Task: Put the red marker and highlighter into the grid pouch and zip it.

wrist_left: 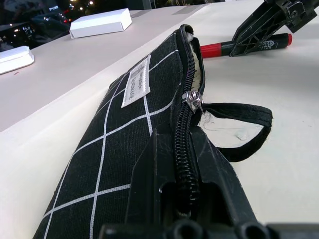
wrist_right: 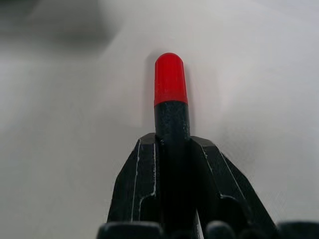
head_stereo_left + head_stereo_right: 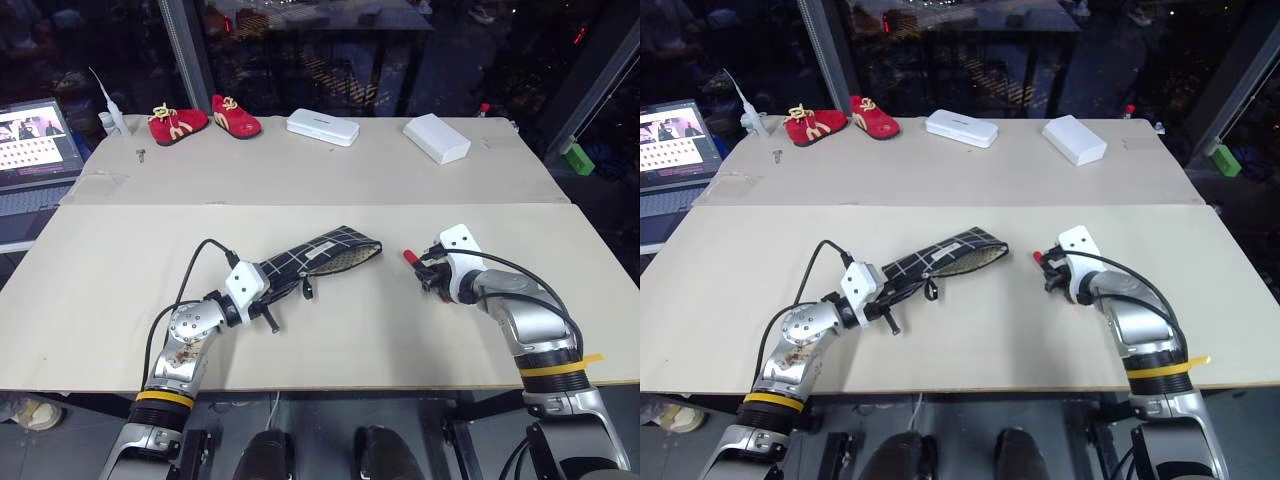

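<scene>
A: The red marker [image 2: 170,99] — how much of it showed?
B: Mostly its rounded red cap; the black barrel ran back between the right gripper [image 3: 425,266]'s two fingers, which were closing on it, hiding its rear end. From the head views only a red tip peeked out at the gripper's left side.
A: Which way did it lie?
B: Low over the tabletop [image 3: 330,330], its long axis roughly crosswise, cap toward the grid pouch [image 3: 318,256]. Whether it touched the surface I couldn't tell.
A: And the pouch?
B: Black woven fabric with thin white grid lines and a small white label, long and flat, lying slantwise with its mouth gaping toward the marker, pale lining visible. Its rear end sat clamped in the nearly closed left gripper [image 3: 262,283], fingers either side of the zipper teeth. The metal slider [image 1: 192,98] sat partway along, a black loop strap [image 1: 239,129] hanging off it above the tabletop.
A: Anything inside?
B: Couldn't make that out.
</scene>
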Tool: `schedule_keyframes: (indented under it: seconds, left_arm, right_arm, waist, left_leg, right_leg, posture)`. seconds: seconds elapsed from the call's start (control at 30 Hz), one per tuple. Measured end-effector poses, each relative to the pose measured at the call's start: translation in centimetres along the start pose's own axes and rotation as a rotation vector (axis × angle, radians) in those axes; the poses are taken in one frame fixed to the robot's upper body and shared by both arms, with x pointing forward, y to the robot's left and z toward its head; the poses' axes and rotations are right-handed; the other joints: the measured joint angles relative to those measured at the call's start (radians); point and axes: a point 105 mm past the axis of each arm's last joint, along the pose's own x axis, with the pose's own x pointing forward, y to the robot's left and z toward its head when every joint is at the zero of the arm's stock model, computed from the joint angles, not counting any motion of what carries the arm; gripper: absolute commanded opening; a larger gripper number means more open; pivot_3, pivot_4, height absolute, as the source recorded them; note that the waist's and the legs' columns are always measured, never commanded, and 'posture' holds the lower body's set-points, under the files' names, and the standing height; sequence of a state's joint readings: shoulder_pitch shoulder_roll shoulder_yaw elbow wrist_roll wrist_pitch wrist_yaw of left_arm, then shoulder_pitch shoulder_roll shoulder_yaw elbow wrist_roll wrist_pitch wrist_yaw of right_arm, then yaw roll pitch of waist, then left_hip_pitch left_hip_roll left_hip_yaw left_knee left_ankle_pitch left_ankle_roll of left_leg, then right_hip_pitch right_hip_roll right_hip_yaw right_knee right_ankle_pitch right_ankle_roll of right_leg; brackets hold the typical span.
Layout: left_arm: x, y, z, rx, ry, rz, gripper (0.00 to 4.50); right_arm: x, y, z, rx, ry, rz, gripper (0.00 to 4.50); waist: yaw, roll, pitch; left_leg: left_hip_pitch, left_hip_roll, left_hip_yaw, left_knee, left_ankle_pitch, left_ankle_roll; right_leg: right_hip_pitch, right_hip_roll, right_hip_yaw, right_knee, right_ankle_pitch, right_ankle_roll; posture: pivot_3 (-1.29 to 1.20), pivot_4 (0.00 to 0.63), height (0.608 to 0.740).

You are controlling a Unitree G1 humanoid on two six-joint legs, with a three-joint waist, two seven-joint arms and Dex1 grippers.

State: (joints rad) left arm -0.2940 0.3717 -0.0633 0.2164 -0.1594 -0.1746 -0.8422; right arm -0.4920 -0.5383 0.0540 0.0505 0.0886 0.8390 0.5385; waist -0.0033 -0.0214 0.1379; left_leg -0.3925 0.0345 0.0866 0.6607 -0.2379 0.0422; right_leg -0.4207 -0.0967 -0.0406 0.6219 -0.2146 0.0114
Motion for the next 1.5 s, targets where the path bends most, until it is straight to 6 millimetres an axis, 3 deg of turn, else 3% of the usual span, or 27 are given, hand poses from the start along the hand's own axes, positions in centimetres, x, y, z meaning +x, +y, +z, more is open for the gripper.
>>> schedule_keyframes:
  seconds: [0.17,0.3,0.4,0.5,0.6,0.67,1.1,1.5]
  left_arm:
    - [-0.1,0.1,0.0,0.002,0.002,0.002,0.00]
    - [-0.1,0.1,0.0,0.002,0.002,0.001,0.00]
    - [0.0,0.1,0.0,0.004,0.002,-0.003,0.00]
    - [0.0,0.2,-0.1,0.001,0.006,-0.006,0.00]
    - [0.0,0.2,-0.2,-0.002,0.008,-0.009,0.00]
    - [0.1,0.2,0.0,0.001,0.005,-0.011,0.00]
    - [0.3,-0.1,0.3,0.005,-0.007,-0.041,0.00]
    - [1.1,-1.3,1.4,0.005,-0.055,-0.101,0.00]
  right_arm:
    - [0.1,0.1,1.4,-0.151,-0.082,-0.007,0.50]
    - [-1.9,-0.3,6.8,-0.372,-0.311,-0.007,0.50]
    - [-4.6,1.8,9.3,-0.565,-0.459,0.104,0.50]
    - [-5.7,5.3,7.9,-0.808,-0.455,0.277,0.50]
    - [-4.7,6.4,5.9,-0.906,-0.397,0.324,0.50]
    - [-4.3,6.2,5.6,-0.948,-0.382,0.307,0.50]
    - [-1.7,6.8,6.9,-1.096,-0.399,0.252,0.50]
    - [0.3,9.7,7.5,-1.216,-0.457,0.319,0.50]
  waist:
    - [-0.004,0.000,0.000]
    - [-0.009,0.000,0.001]
    - [-0.007,0.000,0.001]
    - [-0.003,0.000,0.001]
    - [-0.004,0.000,0.001]
    - [-0.005,0.000,0.001]
    - [-0.004,0.000,0.001]
    - [-0.009,0.000,0.001]
  left_leg:
    - [-0.003,0.000,0.000,0.000,0.000,0.000]
    - [-0.005,0.000,0.000,0.000,0.000,0.000]
    - [-0.006,0.000,-0.001,0.000,0.000,0.000]
    - [-0.005,0.001,-0.002,0.000,0.000,0.000]
    - [-0.006,0.000,0.000,0.000,0.000,0.000]
    - [-0.005,0.000,0.000,0.000,0.000,0.000]
    - [-0.006,0.000,0.000,0.000,0.000,0.000]
    - [-0.006,0.000,0.000,0.000,0.000,0.000]
  right_leg:
    - [-0.003,0.000,0.001,0.000,0.000,0.000]
    - [-0.004,0.001,0.000,-0.001,0.000,0.001]
    - [-0.004,0.003,-0.001,-0.003,0.000,0.001]
    - [-0.002,0.003,-0.001,-0.005,0.000,0.001]
    - [-0.003,0.002,0.001,-0.006,0.001,0.001]
    - [-0.002,0.002,0.001,-0.006,0.001,0.002]
    - [-0.003,0.003,0.000,-0.007,0.001,0.001]
    - [-0.003,0.003,0.001,-0.006,0.001,0.001]
  posture:
    - [0.00,0.150,0.740]
    - [0.00,0.150,0.740]
    - [0.00,0.150,0.740]
    - [0.00,0.150,0.740]
    - [0.00,0.150,0.740]
    - [0.00,0.150,0.740]
    - [0.00,0.150,0.740]
    - [0.00,0.150,0.740]
